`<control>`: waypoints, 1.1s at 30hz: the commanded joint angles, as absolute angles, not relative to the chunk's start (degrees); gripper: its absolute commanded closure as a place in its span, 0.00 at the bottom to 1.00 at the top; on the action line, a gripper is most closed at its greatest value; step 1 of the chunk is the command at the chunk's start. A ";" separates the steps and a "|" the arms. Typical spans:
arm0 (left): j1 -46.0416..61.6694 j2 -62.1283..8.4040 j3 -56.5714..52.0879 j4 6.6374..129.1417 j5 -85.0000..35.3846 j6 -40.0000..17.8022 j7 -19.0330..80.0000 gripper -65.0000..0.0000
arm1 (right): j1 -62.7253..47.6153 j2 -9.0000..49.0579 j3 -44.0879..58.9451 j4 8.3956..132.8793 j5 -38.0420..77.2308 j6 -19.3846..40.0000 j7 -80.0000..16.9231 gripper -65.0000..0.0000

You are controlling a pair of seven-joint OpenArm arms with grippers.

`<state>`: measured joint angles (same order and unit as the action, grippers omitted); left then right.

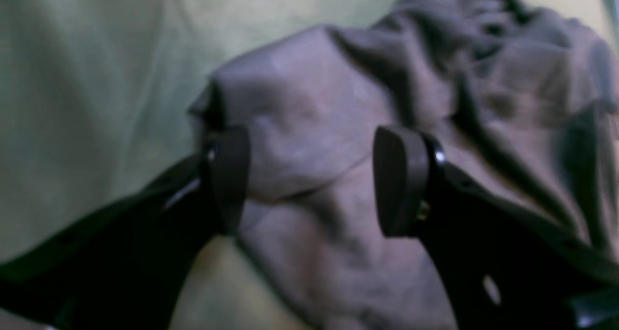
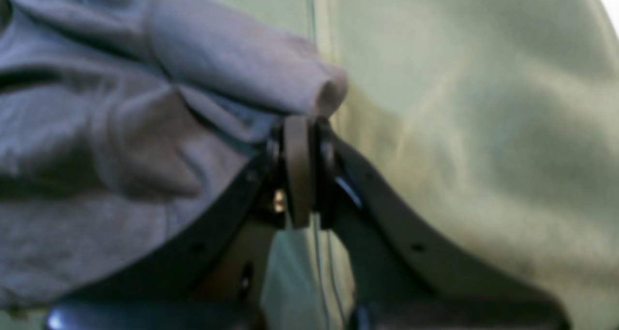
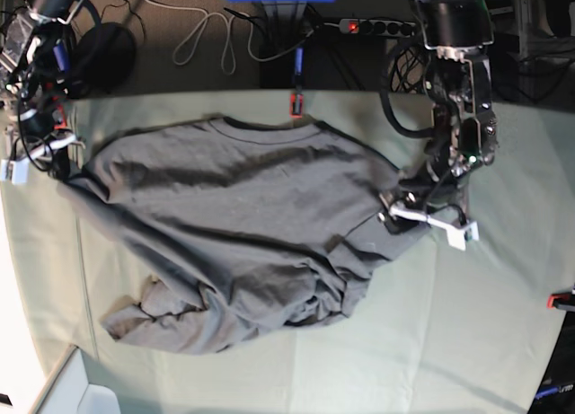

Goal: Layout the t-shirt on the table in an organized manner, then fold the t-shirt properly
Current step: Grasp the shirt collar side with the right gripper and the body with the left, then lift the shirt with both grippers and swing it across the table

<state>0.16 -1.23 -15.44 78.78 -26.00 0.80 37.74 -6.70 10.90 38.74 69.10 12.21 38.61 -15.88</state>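
Note:
The dark grey t-shirt (image 3: 243, 216) lies across the table (image 3: 431, 342), collar toward the far edge, with its lower part bunched at the near left. At the shirt's right sleeve, my left gripper (image 3: 400, 207) is above the cloth. The left wrist view shows this gripper (image 1: 312, 180) open, its two pads over the t-shirt (image 1: 314, 102). My right gripper (image 3: 59, 165) is at the shirt's left tip. Seen from the right wrist, that gripper (image 2: 302, 170) is shut, pinching an edge of the t-shirt (image 2: 96, 127) above the green table cloth (image 2: 483, 102).
Red clamps sit at the far edge (image 3: 295, 104) and the right edge (image 3: 561, 299). Cables and a power strip (image 3: 373, 25) lie beyond the far edge. A white object (image 3: 85, 400) stands off the near left corner.

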 commanded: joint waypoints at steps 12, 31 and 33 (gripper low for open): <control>-0.40 -1.27 -17.80 79.34 -26.51 0.40 37.23 0.41 | -7.08 11.74 39.08 70.11 13.14 39.34 -14.29 1.00; -1.63 -1.10 -17.63 75.74 -26.86 0.40 36.88 0.52 | -7.25 11.65 39.08 70.02 13.14 39.34 -14.29 1.00; -2.59 -1.10 -17.80 73.54 -26.86 0.31 36.88 0.53 | -7.34 11.65 39.08 70.02 13.14 39.34 -14.29 1.00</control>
